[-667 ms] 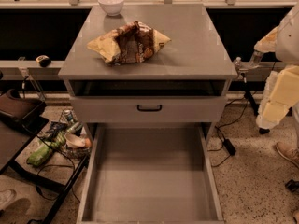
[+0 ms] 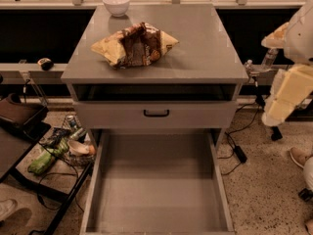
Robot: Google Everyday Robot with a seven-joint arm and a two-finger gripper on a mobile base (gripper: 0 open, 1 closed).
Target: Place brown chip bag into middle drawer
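The brown chip bag [image 2: 134,45] lies crumpled on the left half of the grey cabinet top [image 2: 205,43], with a dark brown centre and pale yellow ends. The middle drawer [image 2: 156,190] is pulled fully out below, a deep grey box with a bare floor and nothing in it. My arm, white and cream, hangs at the right edge of the view beside the cabinet. My gripper [image 2: 272,117] is at the arm's lower end, well to the right of the bag and above the floor, holding nothing that I can see.
A white bowl [image 2: 116,4] stands at the back left of the cabinet top. A shallower drawer front with a black handle [image 2: 156,113] is shut above the open drawer. Cables, cans and clutter [image 2: 58,148] lie on the floor to the left. A shoe [image 2: 301,156] is at the right.
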